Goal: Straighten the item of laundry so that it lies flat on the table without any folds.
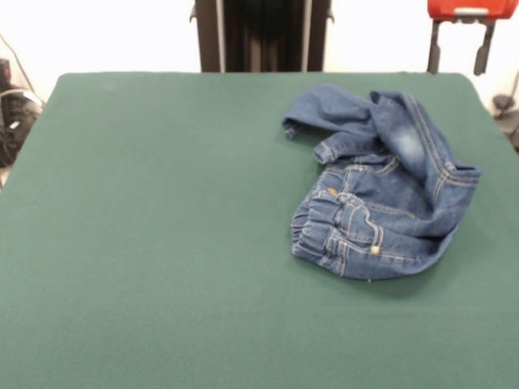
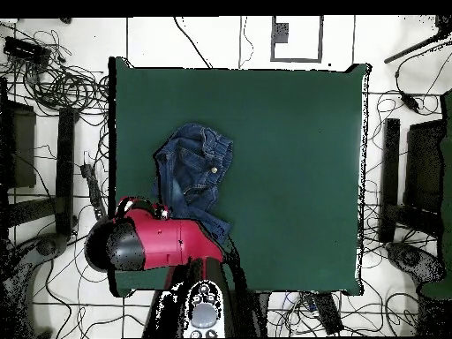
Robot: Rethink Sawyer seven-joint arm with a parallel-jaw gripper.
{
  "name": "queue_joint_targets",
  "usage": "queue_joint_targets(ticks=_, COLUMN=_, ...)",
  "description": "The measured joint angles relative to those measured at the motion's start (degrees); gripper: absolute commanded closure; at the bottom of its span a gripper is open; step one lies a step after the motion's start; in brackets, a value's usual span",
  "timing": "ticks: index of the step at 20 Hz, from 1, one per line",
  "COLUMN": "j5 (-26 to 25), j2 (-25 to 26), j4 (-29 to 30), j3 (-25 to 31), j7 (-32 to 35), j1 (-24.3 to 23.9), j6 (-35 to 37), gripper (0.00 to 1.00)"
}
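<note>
The blue denim jeans (image 1: 381,186) lie crumpled on the right far part of the green table (image 1: 162,243). The legs are folded over each other and across the body. The waistband with its brass button (image 1: 375,250) faces the left side. In the overhead view the jeans (image 2: 190,172) lie left of centre on the table (image 2: 291,177), partly under my red arm (image 2: 163,243). My gripper (image 1: 459,61) hangs at the table's far right corner, above and beyond the jeans. It is open and empty, clear of the cloth.
The black pedestal (image 1: 261,32) stands at the far edge, and the robot base (image 2: 205,309) shows at the overhead view's bottom. Cables (image 1: 12,113) lie off the left side, and more cables (image 2: 53,79) and stands ring the table.
</note>
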Motion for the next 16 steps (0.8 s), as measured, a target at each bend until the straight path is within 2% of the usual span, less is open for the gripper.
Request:
queue_joint_targets(ticks=9, j5=-0.02, j2=-0.69, j4=-2.08, j3=-1.28, j7=0.00, j1=0.28, j6=2.91, gripper=0.00)
queue_joint_targets(ticks=12, j5=-0.07, j2=0.27, j4=-5.06, j3=-1.91, j7=0.00, j1=0.59, j6=6.05, gripper=0.00)
queue_joint_targets(ticks=16, j5=-0.13, j2=3.03, j4=-12.01, j3=-2.25, j7=0.00, j1=0.42, j6=12.38, gripper=0.00)
